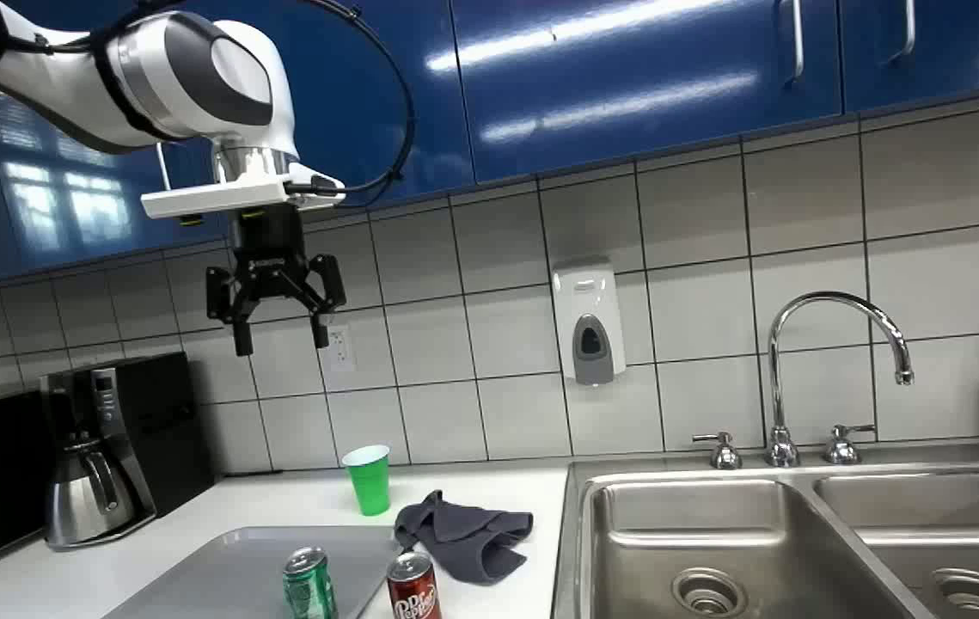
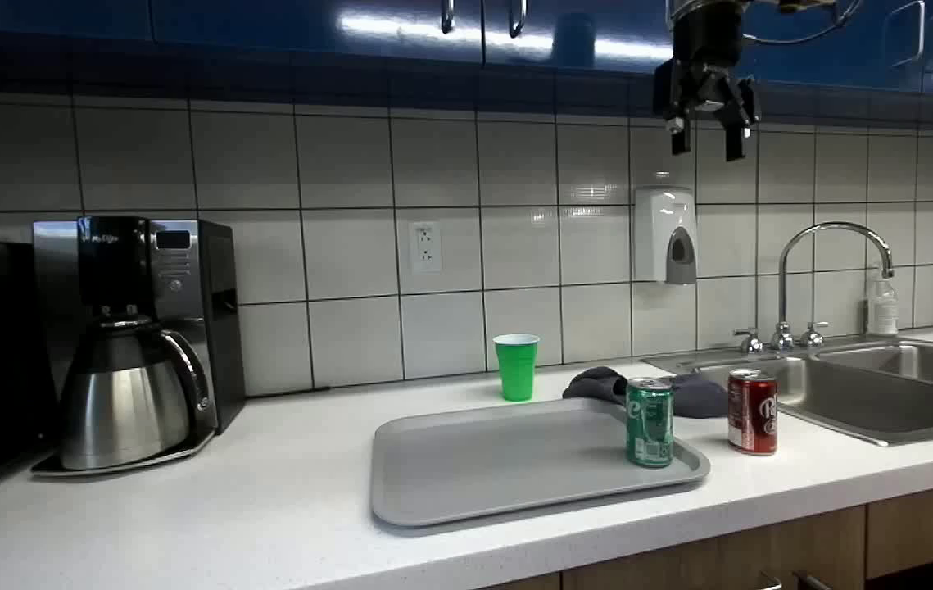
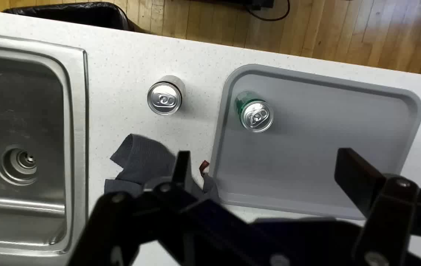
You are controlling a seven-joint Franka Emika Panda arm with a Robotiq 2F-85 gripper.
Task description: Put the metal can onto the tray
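Pale tiled wall [image 1: 515,335]; glossy blue cabinets [image 1: 627,64] above, carrying light streaks [image 1: 618,107]; speckled white tabletop [image 2: 286,500]; 2-basin steel sink [image 1: 695,516]; wooden cabinet fronts [image 2: 720,549] below; plank wood floor [image 3: 313,31].

On my feeds I see the red metal can [image 2: 753,415], white-lettered and silver-topped, upright on the surface [image 2: 286,516], just right of the flat grey tray [image 2: 499,467] and apart from it.

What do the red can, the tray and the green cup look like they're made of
Red can: metal, likely aluminium; shiny silvery top with a pull tab, glossy printed side. Tray: probably plastic, fibreglass possible; dull, even grey with rounded corners. Green cup: likely plastic; smooth bright outside, white inside, though coated paper is possible.
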